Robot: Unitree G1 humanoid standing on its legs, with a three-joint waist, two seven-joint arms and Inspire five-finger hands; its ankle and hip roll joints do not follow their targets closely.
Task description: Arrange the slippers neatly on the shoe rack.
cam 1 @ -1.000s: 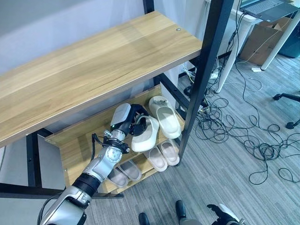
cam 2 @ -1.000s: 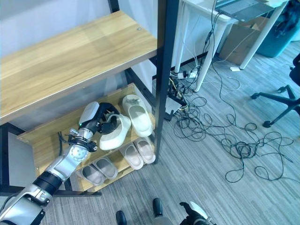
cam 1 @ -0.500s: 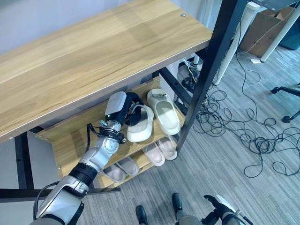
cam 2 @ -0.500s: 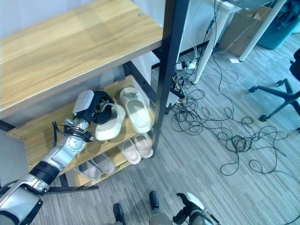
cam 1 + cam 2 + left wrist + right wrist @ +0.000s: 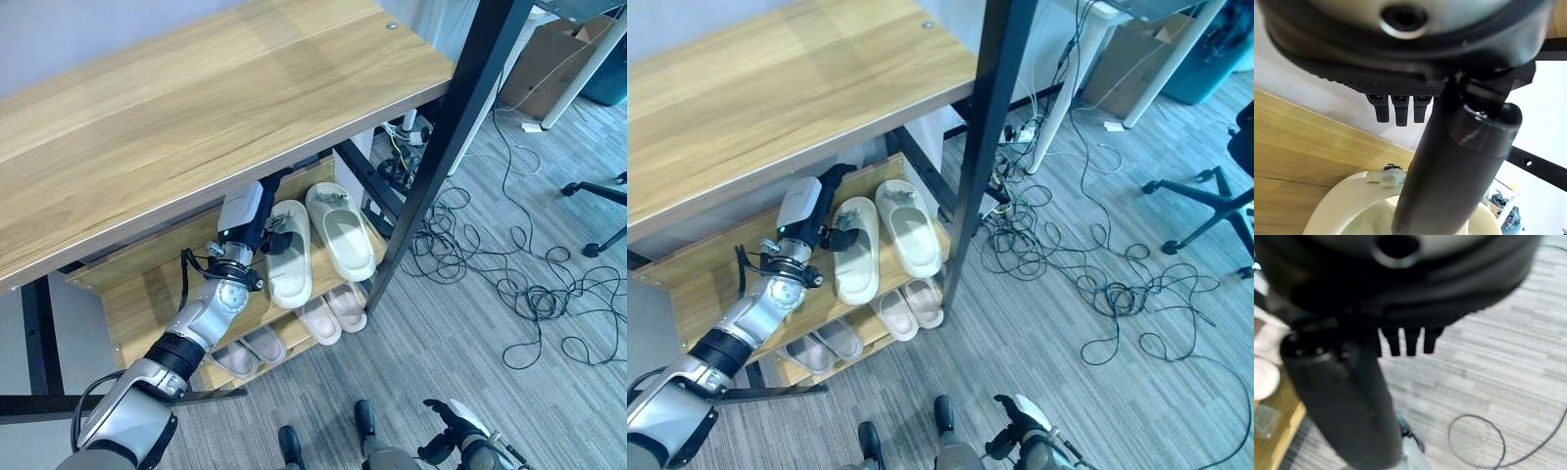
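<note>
An office or lab workroom. The floor [image 5: 1136, 392] is grey striped carpet tile, strewn with tangled black cables [image 5: 1107, 284] that run to a power strip [image 5: 1019, 132] by the wall. A white-legged desk [image 5: 578, 73] stands beyond, with a cardboard box [image 5: 544, 69] under it, and an office chair's wheeled base [image 5: 1205, 211] shows at the side. Nearer stands a rack [image 5: 196, 108] of pale wood shelves on a black frame, with slippers [image 5: 313, 245] on its lower shelves.

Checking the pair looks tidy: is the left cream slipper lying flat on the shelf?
Flat: the left cream slipper lies sole-down beside its mate, left hand at its side.
</note>
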